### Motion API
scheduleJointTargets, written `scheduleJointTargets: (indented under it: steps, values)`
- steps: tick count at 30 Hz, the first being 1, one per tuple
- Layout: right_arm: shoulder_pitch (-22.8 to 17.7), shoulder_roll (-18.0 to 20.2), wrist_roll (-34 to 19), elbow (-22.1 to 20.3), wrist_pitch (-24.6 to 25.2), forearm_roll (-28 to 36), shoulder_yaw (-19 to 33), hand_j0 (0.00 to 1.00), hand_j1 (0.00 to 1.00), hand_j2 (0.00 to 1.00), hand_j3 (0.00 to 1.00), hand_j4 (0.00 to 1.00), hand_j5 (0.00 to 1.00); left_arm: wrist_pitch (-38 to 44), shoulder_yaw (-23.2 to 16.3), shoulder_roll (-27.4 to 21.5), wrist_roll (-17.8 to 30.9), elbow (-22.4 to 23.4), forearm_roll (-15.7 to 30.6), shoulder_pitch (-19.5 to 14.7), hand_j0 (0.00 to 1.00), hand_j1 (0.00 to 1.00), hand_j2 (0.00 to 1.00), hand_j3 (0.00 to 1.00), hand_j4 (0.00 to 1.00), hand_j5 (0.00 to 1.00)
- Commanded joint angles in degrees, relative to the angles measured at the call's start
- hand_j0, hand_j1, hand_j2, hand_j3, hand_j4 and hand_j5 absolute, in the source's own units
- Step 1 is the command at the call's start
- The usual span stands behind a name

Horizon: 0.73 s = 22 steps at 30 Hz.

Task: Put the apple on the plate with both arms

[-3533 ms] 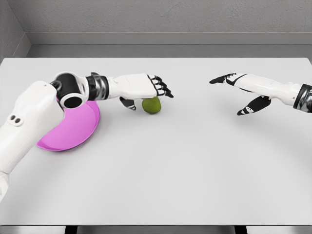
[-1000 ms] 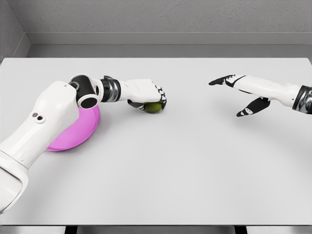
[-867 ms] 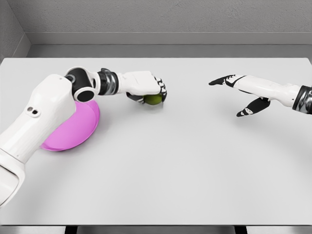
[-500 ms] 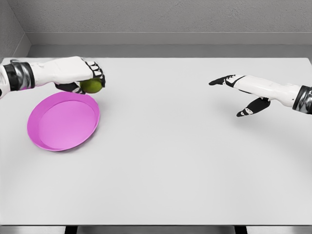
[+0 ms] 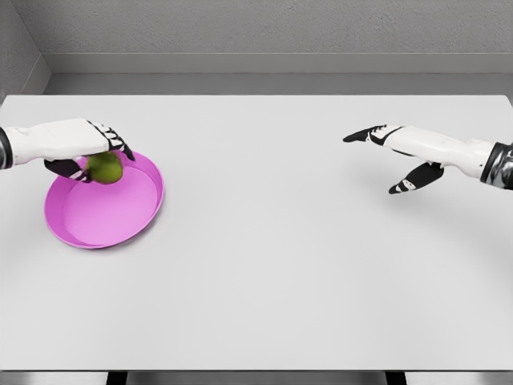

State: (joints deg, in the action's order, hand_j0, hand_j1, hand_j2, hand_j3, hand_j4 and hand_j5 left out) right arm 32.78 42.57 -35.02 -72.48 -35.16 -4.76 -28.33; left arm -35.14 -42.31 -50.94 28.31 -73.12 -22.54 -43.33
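Spanning a grey-walled room, white table [image 5: 272,265]; left fingers [image 5: 112,141] curled over apple [image 5: 104,168], right fingers [image 5: 365,132] spread.

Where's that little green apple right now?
In the head view the apple is at far left, in the left hand, over the far rim of the pink plate.

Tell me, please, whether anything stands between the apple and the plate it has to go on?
Nothing visible does. The left robot hand holds the green apple over the far part of the pink plate, whose inside shows bare below it.
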Motion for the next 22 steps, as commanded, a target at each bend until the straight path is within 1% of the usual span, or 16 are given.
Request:
scheduleJointTargets:
  steps: [1, 5, 6, 7, 8, 9, 10, 12, 13, 16, 18, 22]
  values:
    - [0.0, 0.1, 0.0, 0.0, 0.2, 0.4, 0.0, 1.00, 1.00, 1.00, 1.00, 1.00, 1.00, 0.1, 0.1, -0.1, -0.1, 0.5, 1.1, 0.0, 1.00, 1.00, 1.00, 1.00, 1.00, 1.00]
    - [0.0, 0.1, 0.0, -0.1, 0.2, 0.5, 0.0, 1.00, 1.00, 1.00, 1.00, 1.00, 1.00, 0.1, 0.1, -0.7, -0.1, 0.6, 2.9, 0.0, 1.00, 1.00, 1.00, 1.00, 1.00, 1.00]
    - [0.0, 0.1, 0.0, 0.0, 0.2, 0.4, 0.0, 1.00, 1.00, 1.00, 1.00, 1.00, 1.00, 0.1, 0.1, -0.8, -0.1, 2.5, 4.4, 0.0, 1.00, 1.00, 1.00, 1.00, 1.00, 1.00]
    - [0.0, 0.1, 0.0, -0.1, 0.2, 0.4, 0.0, 1.00, 1.00, 1.00, 1.00, 1.00, 1.00, 0.1, 0.1, -0.6, -0.4, 6.5, 8.1, -0.2, 1.00, 1.00, 1.00, 1.00, 1.00, 1.00]
    - [0.0, 0.1, 0.0, -0.1, 0.2, 0.4, 0.0, 1.00, 1.00, 1.00, 1.00, 1.00, 1.00, 0.1, 0.3, -0.7, -0.4, 10.2, 13.1, -0.6, 1.00, 1.00, 1.00, 1.00, 1.00, 1.00]
    - [0.0, 0.1, 0.0, 0.0, 0.2, 0.5, 0.0, 1.00, 1.00, 1.00, 1.00, 1.00, 1.00, 0.1, 1.8, -0.3, -0.4, 14.0, 16.0, -0.9, 1.00, 1.00, 1.00, 1.00, 1.00, 1.00]
    - [0.0, 0.1, 0.0, 0.0, 0.2, 0.4, 0.0, 1.00, 1.00, 1.00, 1.00, 1.00, 1.00, 0.1, 3.0, 0.1, -0.4, 16.8, 16.0, -0.8, 1.00, 1.00, 1.00, 1.00, 1.00, 1.00]
    - [0.0, 0.1, 0.0, 0.0, 0.2, 0.4, 0.0, 1.00, 1.00, 1.00, 1.00, 1.00, 1.00, 0.1, 4.8, 2.1, -0.3, 20.3, 16.0, -0.9, 1.00, 1.00, 1.00, 1.00, 1.00, 1.00]
    - [0.0, 0.1, 0.0, 0.0, 0.2, 0.5, 0.0, 1.00, 1.00, 1.00, 1.00, 1.00, 1.00, 0.1, 5.0, 2.3, -0.3, 22.6, 16.0, -0.9, 1.00, 1.00, 1.00, 1.00, 1.00, 1.00]
    - [0.0, 0.1, 0.0, -0.1, 0.2, 0.4, 0.0, 1.00, 1.00, 1.00, 1.00, 1.00, 1.00, 0.1, 6.3, 2.4, -0.3, 27.0, 16.0, -1.7, 1.00, 1.00, 1.00, 1.00, 1.00, 1.00]
    - [0.0, 0.1, 0.0, -0.1, 0.2, 0.5, 0.0, 1.00, 1.00, 1.00, 1.00, 1.00, 1.00, 0.1, 6.8, 3.0, -0.3, 28.9, 16.0, -1.7, 1.00, 1.00, 1.00, 1.00, 1.00, 1.00]
    - [0.0, 0.1, 0.0, -0.1, 0.2, 0.5, -0.1, 1.00, 1.00, 1.00, 1.00, 1.00, 1.00, 0.1, 6.8, 3.8, -0.3, 30.8, 15.9, -1.7, 1.00, 1.00, 1.00, 1.00, 1.00, 1.00]
